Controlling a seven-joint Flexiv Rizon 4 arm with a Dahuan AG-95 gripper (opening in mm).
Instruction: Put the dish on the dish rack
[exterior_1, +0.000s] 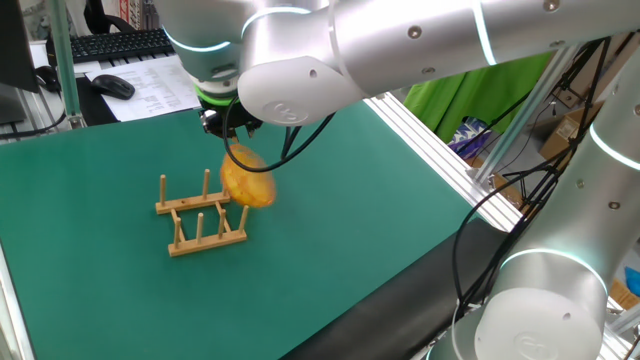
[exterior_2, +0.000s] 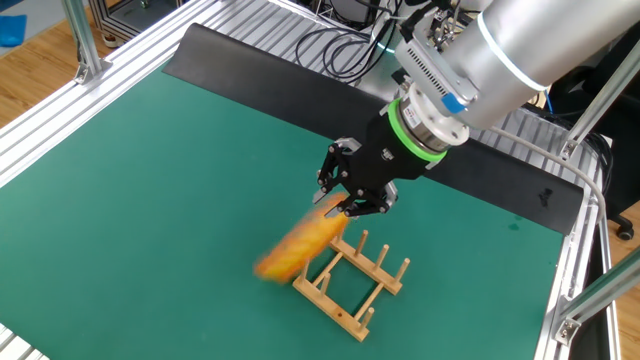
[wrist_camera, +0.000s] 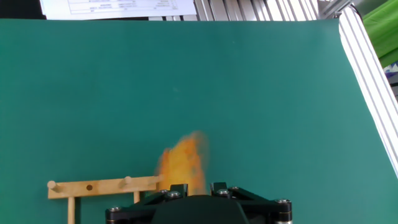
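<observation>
One fixed view: the gripper (exterior_1: 232, 135) points steeply down over the green mat (exterior_1: 380, 230). The dish (exterior_1: 248, 182) hangs on edge directly below it, tilted, at the end of the rack (exterior_1: 200, 225) and just beside the last pegs. It does not look seated between any pegs. Whether its lower rim touches the mat cannot be made out.

The other fixed view: the dish (exterior_2: 300, 245) slants down and away from the gripper (exterior_2: 350, 205), its upper rim at the fingertips and its lower part reaching past the end of the rack (exterior_2: 350, 285). The dish is smeared by blur while the arm and rack are sharp, so I judge that the dish is moving. The fingers sit close either side of the upper rim; whether they grip it or have let go cannot be told.

Hand view: both fingers show at the bottom edge, with a gap between their tips. The dish (wrist_camera: 182, 163) is a blurred orange patch just ahead, by the end of a rack (wrist_camera: 102, 185) rail.

Handling, as a judgement: woven wicker, so light, fairly stiff and not fragile, with a rough weave that gives the pads good purchase. Being shallow and wide, it will swing or topple from a one-point hold. Best taken by a pinch on the rim, top centre, so that it hangs upright between the pegs
</observation>
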